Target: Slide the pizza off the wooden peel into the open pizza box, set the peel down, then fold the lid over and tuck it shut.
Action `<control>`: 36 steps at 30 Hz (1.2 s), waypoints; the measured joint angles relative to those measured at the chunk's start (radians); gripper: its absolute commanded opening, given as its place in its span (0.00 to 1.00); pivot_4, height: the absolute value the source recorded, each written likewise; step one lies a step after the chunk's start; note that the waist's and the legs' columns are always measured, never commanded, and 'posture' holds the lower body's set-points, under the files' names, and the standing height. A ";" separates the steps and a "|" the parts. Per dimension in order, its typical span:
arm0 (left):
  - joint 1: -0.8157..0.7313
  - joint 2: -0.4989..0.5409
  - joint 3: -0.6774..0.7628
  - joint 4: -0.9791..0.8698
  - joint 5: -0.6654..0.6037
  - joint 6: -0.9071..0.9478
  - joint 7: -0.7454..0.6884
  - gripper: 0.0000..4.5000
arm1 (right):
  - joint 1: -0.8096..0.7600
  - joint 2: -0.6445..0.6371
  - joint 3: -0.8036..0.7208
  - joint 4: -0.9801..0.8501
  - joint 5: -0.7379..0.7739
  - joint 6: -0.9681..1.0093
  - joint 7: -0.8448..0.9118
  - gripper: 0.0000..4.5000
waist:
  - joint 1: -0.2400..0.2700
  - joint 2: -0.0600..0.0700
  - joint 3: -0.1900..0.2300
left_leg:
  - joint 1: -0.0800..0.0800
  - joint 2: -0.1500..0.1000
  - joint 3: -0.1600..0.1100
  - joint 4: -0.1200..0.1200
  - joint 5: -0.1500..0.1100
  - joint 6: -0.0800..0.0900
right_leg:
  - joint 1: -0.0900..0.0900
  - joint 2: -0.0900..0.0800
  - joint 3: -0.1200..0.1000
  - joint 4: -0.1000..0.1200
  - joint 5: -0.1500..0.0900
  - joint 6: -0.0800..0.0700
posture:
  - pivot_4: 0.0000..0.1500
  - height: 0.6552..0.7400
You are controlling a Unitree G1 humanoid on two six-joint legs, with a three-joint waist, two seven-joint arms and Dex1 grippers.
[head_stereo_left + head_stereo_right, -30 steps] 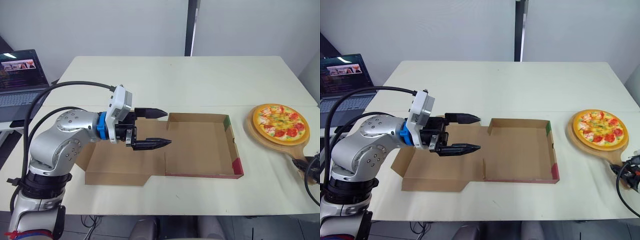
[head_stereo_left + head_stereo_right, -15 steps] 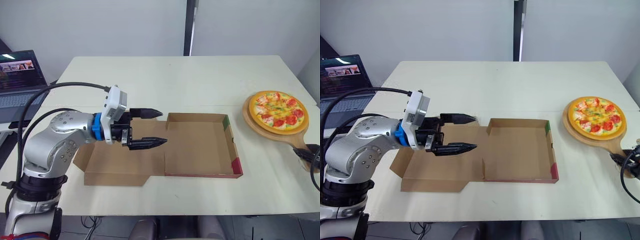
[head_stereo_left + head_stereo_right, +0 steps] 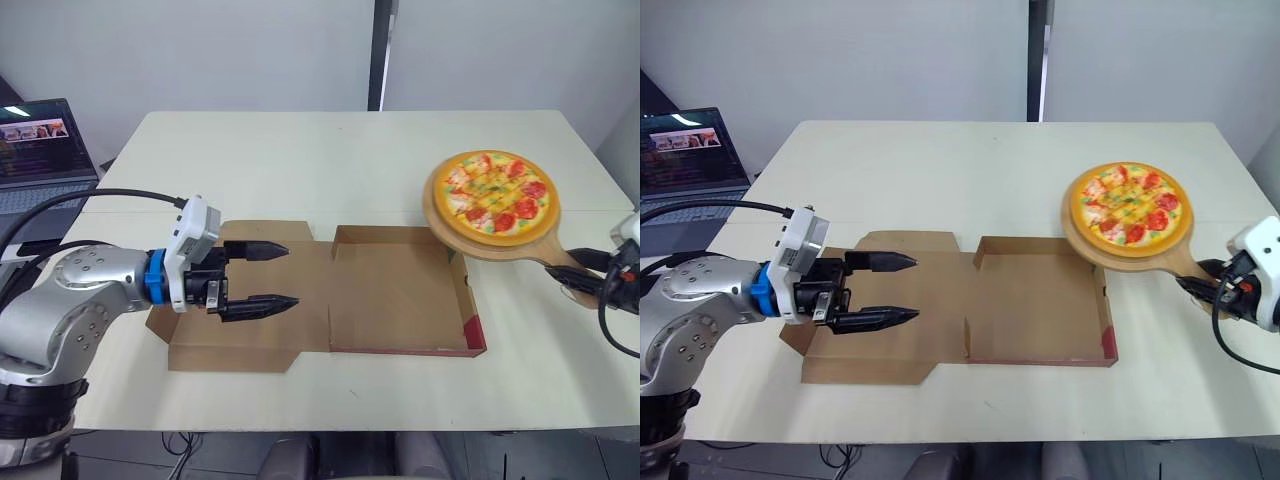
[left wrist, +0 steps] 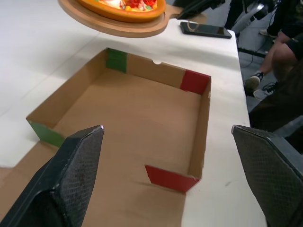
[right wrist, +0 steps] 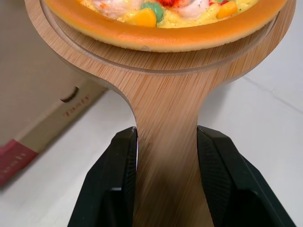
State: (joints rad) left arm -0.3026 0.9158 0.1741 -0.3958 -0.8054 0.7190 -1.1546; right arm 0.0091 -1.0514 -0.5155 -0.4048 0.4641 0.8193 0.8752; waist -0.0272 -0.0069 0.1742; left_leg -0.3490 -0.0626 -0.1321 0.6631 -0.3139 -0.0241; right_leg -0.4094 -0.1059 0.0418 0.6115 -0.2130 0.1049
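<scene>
Nearest to me, my left gripper [image 3: 290, 274] hangs well above the flat lid [image 3: 240, 345] of the pizza box [image 3: 400, 300], jaws spread wide and holding nothing; its fingers point along the lid toward the tray; I judge I hold it there so it stays out of the tray while the pizza comes in, yet sits ready over the panel it must fold later. The tray lies open beside the lid with nothing in it, walls up on three sides, so the pizza has to come in over a wall rather than along the table. To my right, my right gripper [image 5: 166, 142] is clamped on the handle of the wooden peel [image 3: 480, 246], one finger on each edge of the handle; gripping that far back leaves the whole round head free to reach out over the box. The peel is lifted clear of the table [image 3: 330, 160], its head at the far right corner of the tray and roughly level; the pizza [image 3: 492, 190] lies centred on it, so level carriage is what holds it in place until I tilt; sliding it off is not yet begun. Beyond the table's far left edge sits an open laptop [image 3: 45, 150], well apart from the work.
</scene>
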 measured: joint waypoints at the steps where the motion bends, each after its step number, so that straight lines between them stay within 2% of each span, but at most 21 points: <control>1: 0.011 0.002 0.018 -0.013 -0.015 0.009 0.005 1.00 | -0.014 -0.006 0.024 -0.014 -0.001 -0.006 0.004 0.35 | 0.000 0.000 0.000 | 0.000 0.000 0.000 0.000 0.000 0.000 | 0.000 0.000 0.000 0.000 0.000 0.000 | 1.00 1.00; 11: 0.072 0.047 0.125 -0.146 -0.131 0.086 0.067 1.00 | -0.081 -0.122 0.213 -0.012 -0.070 -0.153 0.111 0.35 | 0.000 -0.001 0.003 | -0.001 0.000 0.000 0.000 0.000 0.000 | -0.001 0.000 0.000 0.000 0.000 0.000 | 1.00 1.00; 19: 0.118 0.064 0.132 -0.176 -0.133 0.082 0.076 1.00 | -0.168 -0.155 0.349 0.062 -0.183 -0.298 0.159 0.35 | 0.000 -0.001 0.003 | -0.001 0.001 0.001 0.000 0.000 -0.001 | -0.002 0.000 0.000 0.000 0.000 -0.001 | 1.00 1.00; 36: 0.089 0.060 0.060 -0.145 -0.085 0.031 0.070 1.00 | -0.195 -0.175 0.337 0.164 -0.333 -0.427 0.167 0.35 | 0.000 -0.001 0.003 | -0.001 0.001 0.002 0.000 0.000 -0.001 | -0.002 0.000 0.000 0.000 0.000 -0.002 | 1.00 1.00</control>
State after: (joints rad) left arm -0.2135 0.9762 0.2336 -0.5409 -0.8903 0.7499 -1.0843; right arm -0.1857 -1.2262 -0.1786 -0.2412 0.1308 0.3926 1.0427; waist -0.0273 -0.0081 0.1776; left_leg -0.3501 -0.0620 -0.1305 0.6630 -0.3142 -0.0253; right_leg -0.4116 -0.1056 0.0419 0.6115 -0.2128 0.1031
